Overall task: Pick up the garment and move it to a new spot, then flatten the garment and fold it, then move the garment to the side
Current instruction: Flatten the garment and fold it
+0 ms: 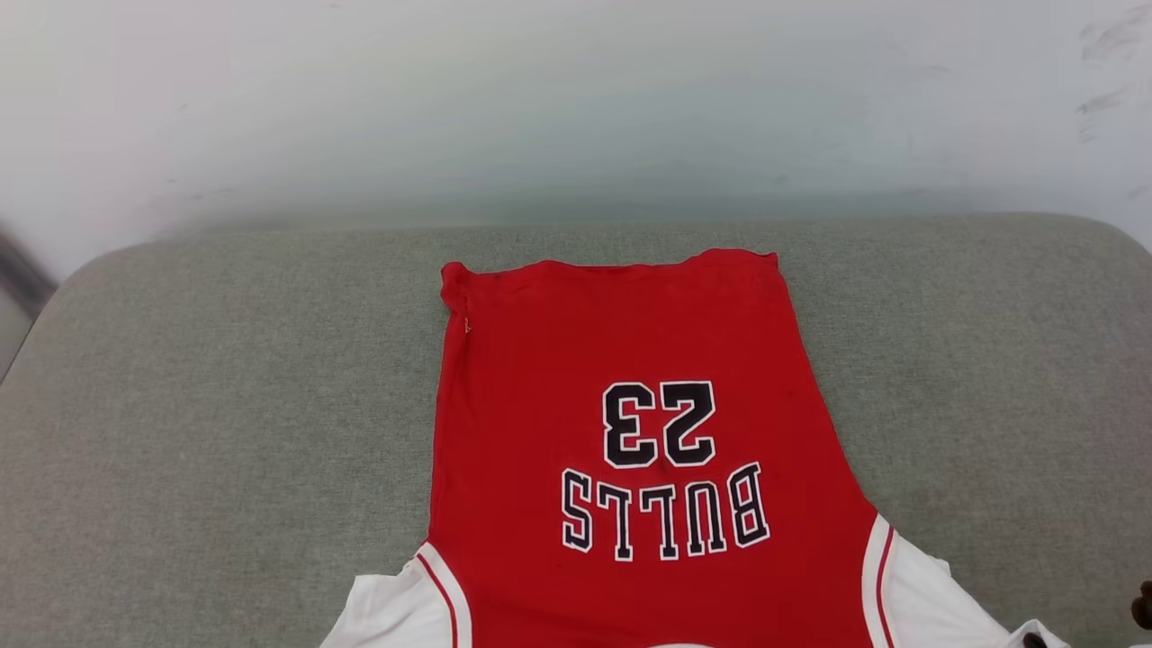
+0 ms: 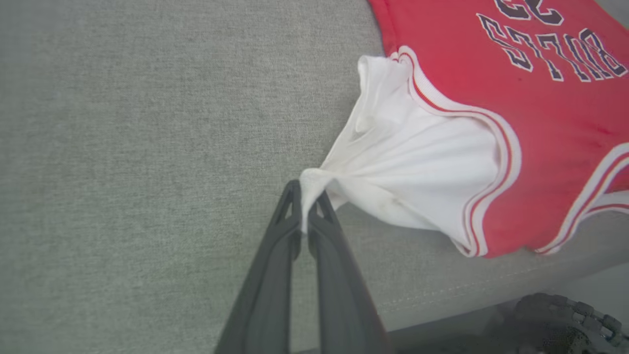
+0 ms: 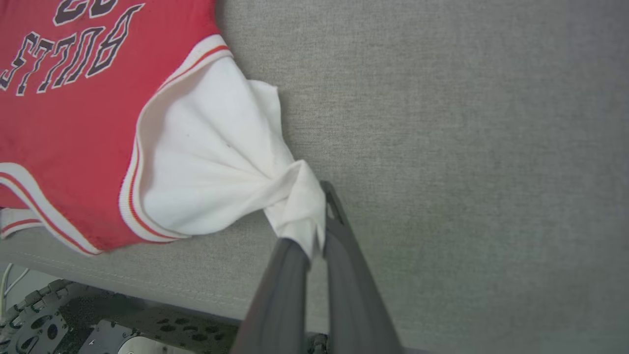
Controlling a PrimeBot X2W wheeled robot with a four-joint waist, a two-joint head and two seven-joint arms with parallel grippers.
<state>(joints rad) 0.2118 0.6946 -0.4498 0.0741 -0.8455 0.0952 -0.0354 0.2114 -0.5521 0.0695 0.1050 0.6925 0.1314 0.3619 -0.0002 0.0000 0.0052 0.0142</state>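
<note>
Grey cushion [image 1: 225,405] carries the red BULLS 23 jersey [image 1: 630,360], lettering up at frame centre and mostly flat. Left gripper [image 2: 307,196] pinches one white sleeve [image 2: 417,162], right gripper [image 3: 312,216] clamps the other sleeve [image 3: 211,162]; flattening looks nearly finished, folding and moving aside remain

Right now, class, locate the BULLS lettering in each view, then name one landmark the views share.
Head view: BULLS lettering lower centre, upside down, on the garment.
Left wrist view: upper right corner, slanted.
Right wrist view: upper left corner, slanted.
Shared landmark: the 23 numerals beside the word, cut by the top edge in both wrist views.
</note>
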